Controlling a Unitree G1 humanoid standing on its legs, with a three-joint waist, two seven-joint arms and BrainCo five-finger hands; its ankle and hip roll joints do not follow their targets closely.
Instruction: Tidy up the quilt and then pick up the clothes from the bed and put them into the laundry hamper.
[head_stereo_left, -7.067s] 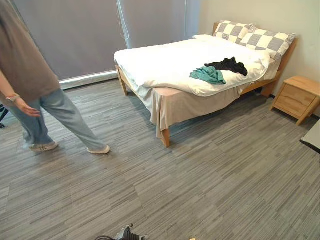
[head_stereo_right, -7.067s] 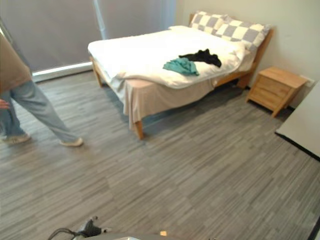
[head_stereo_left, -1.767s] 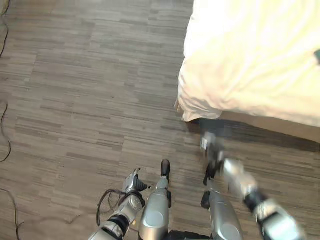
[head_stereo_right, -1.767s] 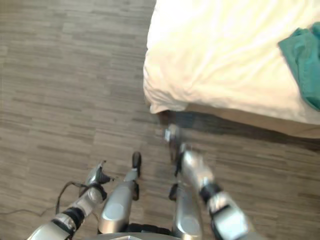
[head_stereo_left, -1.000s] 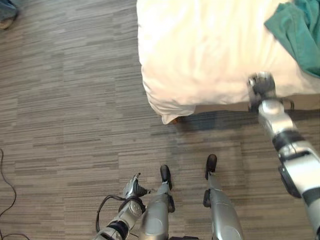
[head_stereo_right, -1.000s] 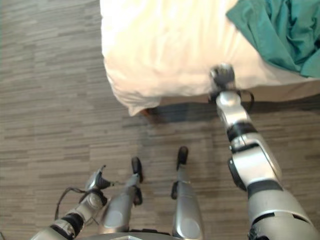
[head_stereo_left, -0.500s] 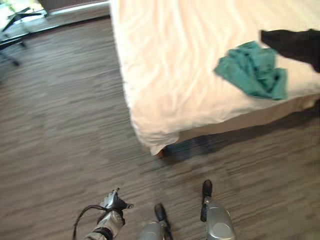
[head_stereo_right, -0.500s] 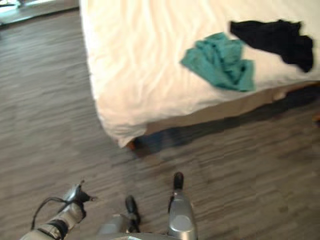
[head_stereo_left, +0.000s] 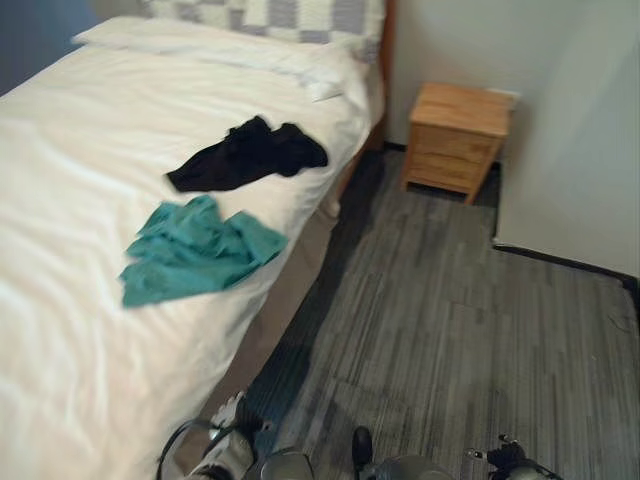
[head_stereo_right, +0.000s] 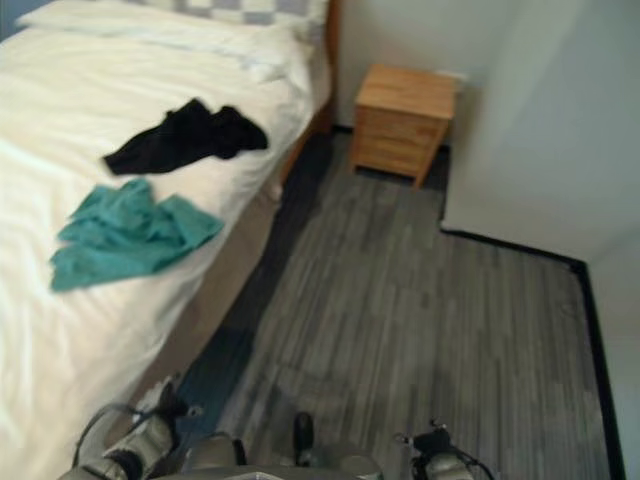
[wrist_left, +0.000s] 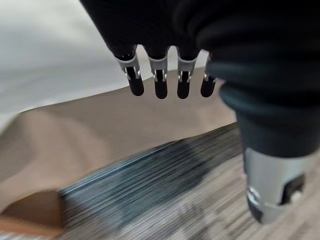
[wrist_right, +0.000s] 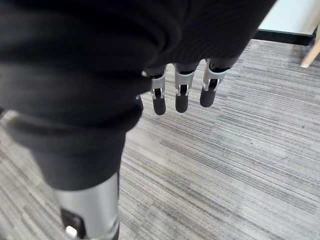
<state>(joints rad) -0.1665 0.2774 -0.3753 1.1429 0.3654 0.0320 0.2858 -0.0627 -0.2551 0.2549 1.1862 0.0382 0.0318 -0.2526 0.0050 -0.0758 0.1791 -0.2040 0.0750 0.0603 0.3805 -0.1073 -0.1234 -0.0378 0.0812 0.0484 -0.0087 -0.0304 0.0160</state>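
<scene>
Bed cut off at your left, both garments lying on its quilt.

Your head views show the bed (head_stereo_left: 330, 215) only in part, its white quilt (head_stereo_left: 70, 150) spread beneath a teal garment (head_stereo_left: 190, 250) and, just beyond, a black garment (head_stereo_left: 245, 155); a wooden nightstand (head_stereo_left: 455, 135) stands past the bedside. Your wrist views add what those barely catch: the left hand (wrist_left: 157, 75) hangs with fingers straight by the tan bed skirt (wrist_left: 100, 130), the right hand (wrist_right: 180, 90) likewise relaxed above the floor (wrist_right: 240, 165), both holding nothing.
</scene>
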